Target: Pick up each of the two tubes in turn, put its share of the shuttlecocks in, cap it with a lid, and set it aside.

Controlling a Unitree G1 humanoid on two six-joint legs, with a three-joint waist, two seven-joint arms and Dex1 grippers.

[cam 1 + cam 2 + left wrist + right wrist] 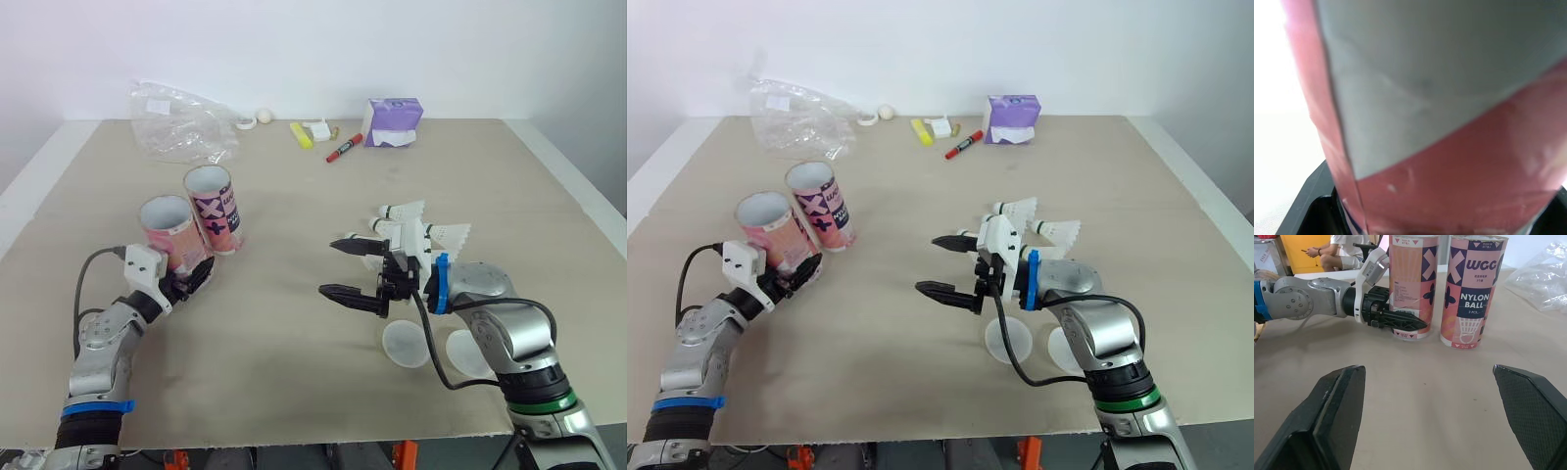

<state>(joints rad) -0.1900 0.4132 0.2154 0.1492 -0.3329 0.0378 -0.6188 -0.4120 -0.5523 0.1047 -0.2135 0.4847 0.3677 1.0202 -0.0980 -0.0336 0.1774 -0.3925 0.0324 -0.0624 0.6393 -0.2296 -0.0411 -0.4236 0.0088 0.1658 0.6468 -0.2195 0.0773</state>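
Both arms: bent in low over the bench (294, 186), my left forearm rising from the lower left of the frame and my right from the lower right, with its wrist turned toward centre.
Left end effector (196, 276): closed on the near tube (167, 227), low on its wall, left of centre.
Right end effector (330, 266): spread wide and empty at centre frame, pointing left toward the tubes.
Near tube: upright on the bench, mouth open, pink with a pale band.
Far tube (214, 208): upright and open just to the upper right of the near tube, with a pink-and-navy print reading NYLON BALL.
Shuttlecocks (421, 230): white, heaped right of centre by my right wrist.
Lids (405, 345): two pale discs lying flat at lower right, beside that forearm.
Open room: bare bench between the tubes and the right end effector. A plastic bag (181, 122), marker (344, 148) and purple box (394, 122) line the top edge.
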